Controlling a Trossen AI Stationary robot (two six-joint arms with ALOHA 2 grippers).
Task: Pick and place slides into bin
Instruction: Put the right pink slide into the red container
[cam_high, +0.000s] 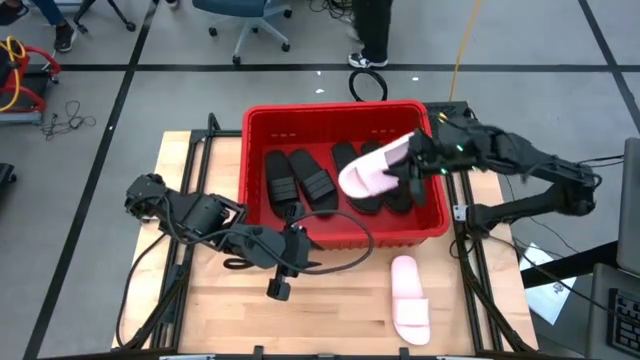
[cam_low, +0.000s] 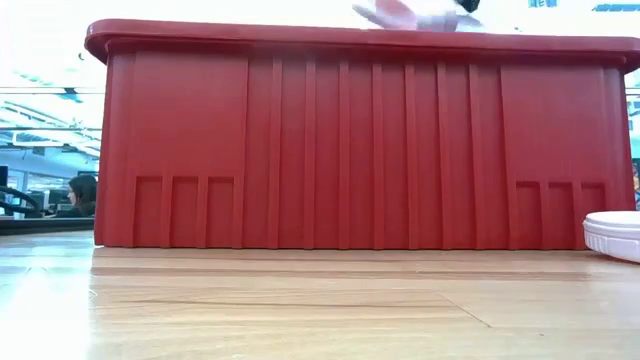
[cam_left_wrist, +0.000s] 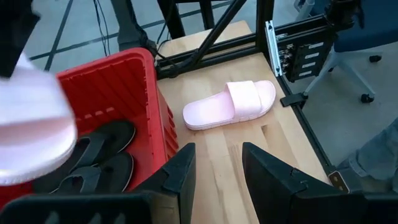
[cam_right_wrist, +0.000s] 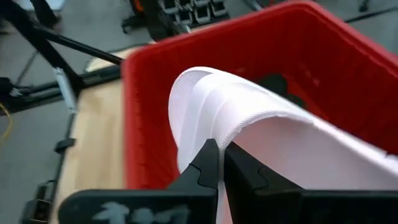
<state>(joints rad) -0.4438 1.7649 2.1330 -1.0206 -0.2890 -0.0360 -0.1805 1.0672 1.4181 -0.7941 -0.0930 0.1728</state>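
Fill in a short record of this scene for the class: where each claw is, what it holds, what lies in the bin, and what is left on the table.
right claw: over the red bin, shut on a pink slide held above the bin's contents
left claw: open, holding nothing, over the table in front of the bin
in bin: four black slides
on table: other pink slide, in front of the bin's right end

I am looking at a robotics lab: a wooden bench (cam_high: 200, 310) is sitting on grey taped floor, office chairs (cam_high: 243, 22) and loose cables (cam_high: 62, 122) are lying around, and someone is sitting beyond at a desk (cam_low: 78, 192).
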